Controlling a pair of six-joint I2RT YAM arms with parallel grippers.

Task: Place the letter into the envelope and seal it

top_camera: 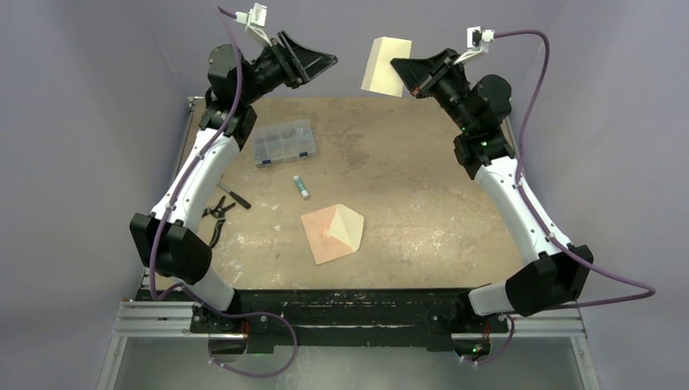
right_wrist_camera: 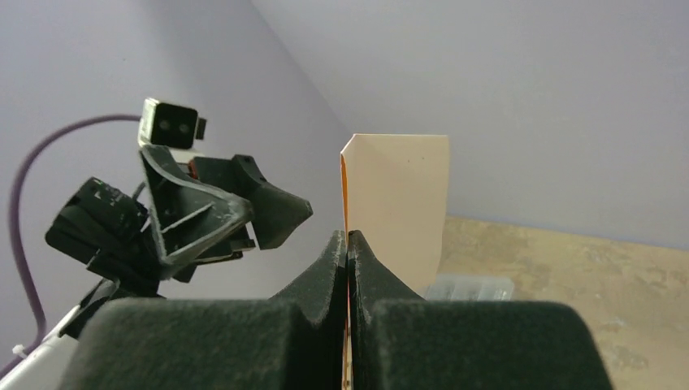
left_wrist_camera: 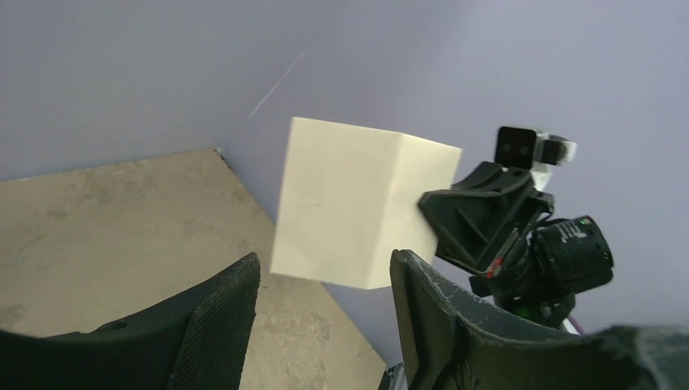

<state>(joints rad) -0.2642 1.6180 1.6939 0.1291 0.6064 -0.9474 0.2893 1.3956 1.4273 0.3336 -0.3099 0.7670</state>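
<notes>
One envelope (top_camera: 331,234) lies flap-open on the table (top_camera: 422,187). One folded letter (top_camera: 383,67) hangs beyond the envelope, clamped in the closed right gripper (top_camera: 400,71). Left gripper (top_camera: 325,58): jaws apart, empty. One compartment box (top_camera: 284,142) sits left of the envelope, its contents indistinct.

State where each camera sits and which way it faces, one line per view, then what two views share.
Top external: above and behind the bases, looking down at the worn brown table and the salmon-pink paper envelope; both arms show.
Left wrist: on the left arm, facing across at the folded pale paper letter in the right claw; own open fingers frame the bottom.
Right wrist: looks along its own shut fingers pinching the letter, toward the left claw.
Shared: both wrist views show the letter raised.
</notes>
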